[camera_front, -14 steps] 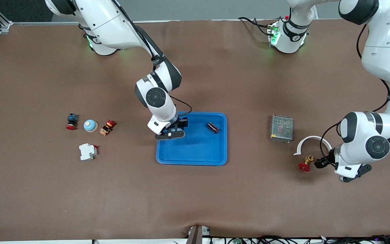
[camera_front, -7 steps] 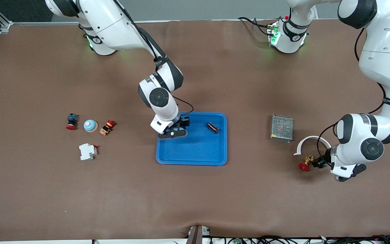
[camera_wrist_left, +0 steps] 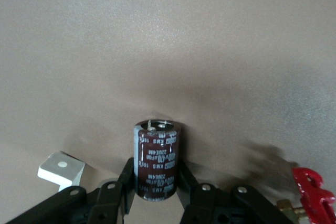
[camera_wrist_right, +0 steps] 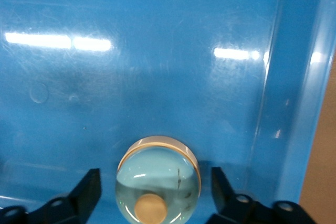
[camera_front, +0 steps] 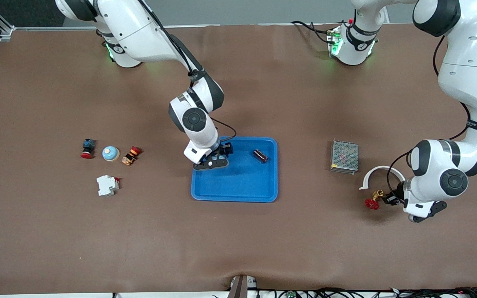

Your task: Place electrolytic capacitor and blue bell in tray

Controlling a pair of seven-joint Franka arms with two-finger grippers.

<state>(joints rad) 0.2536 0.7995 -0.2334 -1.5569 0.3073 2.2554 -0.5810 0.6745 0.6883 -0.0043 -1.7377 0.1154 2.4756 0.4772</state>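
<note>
The blue tray (camera_front: 242,186) lies mid-table with a dark capacitor (camera_front: 260,155) lying in it. My right gripper (camera_front: 222,152) is low over the tray's corner nearest the right arm's base. In the right wrist view its fingers (camera_wrist_right: 89,187) stand open on both sides of a pale blue bell (camera_wrist_right: 157,182) that rests on the tray floor (camera_wrist_right: 157,51). A second blue bell (camera_front: 110,153) sits on the table toward the right arm's end. My left gripper (camera_front: 391,199) is shut on a maroon electrolytic capacitor (camera_wrist_left: 156,161), low over the table beside the red valve.
A grey mesh box (camera_front: 344,156), a white curved piece (camera_front: 381,174) and a red-handled brass valve (camera_front: 373,202) lie near the left gripper. Beside the loose bell are a red push button (camera_front: 87,148), an orange-red switch (camera_front: 131,155) and a white breaker (camera_front: 107,185).
The left arm has come down a little and closed its gripper on the capacitor. The right gripper has moved slightly farther over the tray.
</note>
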